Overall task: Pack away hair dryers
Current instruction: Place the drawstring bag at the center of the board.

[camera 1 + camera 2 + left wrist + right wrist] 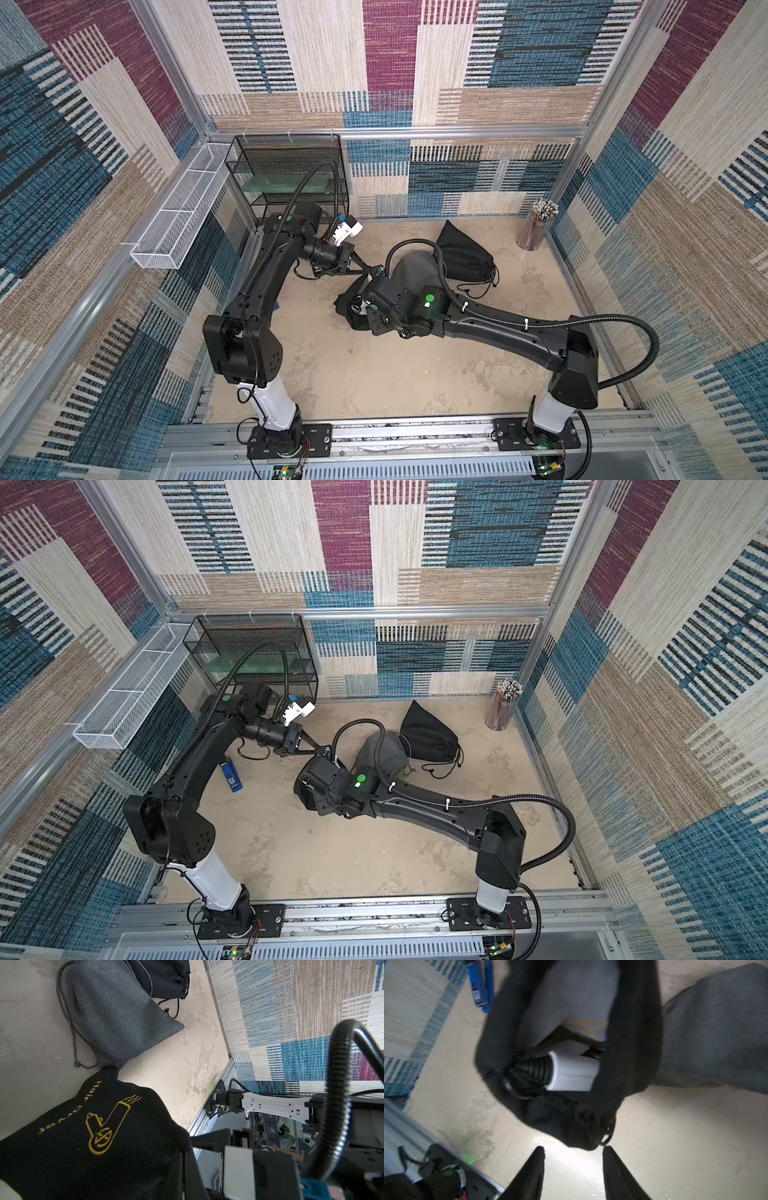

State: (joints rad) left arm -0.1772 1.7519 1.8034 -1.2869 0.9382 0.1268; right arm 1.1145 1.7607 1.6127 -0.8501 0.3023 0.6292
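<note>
Beige mottled tabletop, carpet-patterned walls around it. Landmark for this entry: the black pouch printed "Hair Dryer" in yellow, held up by its rim mid-table.

- Both top views showed my left gripper clenched on the far rim of the black pouch, fingers drawn to a point with fabric between them.
- I had my right gripper released: jaws stood apart with nothing between them, just outside the pouch's gaping mouth.
- The white hair dryer sat inside the black pouch, its pale body showing through the opening. Its coiled black cord lay next to it, also inside.
- The grey pouch lay bulging against the far corner of the black pouch.
- The second black pouch lay beyond the grey one, farther from the landmark.
- The blue stick gadget lay flat on the table to the left of the black pouch, apart from it
</note>
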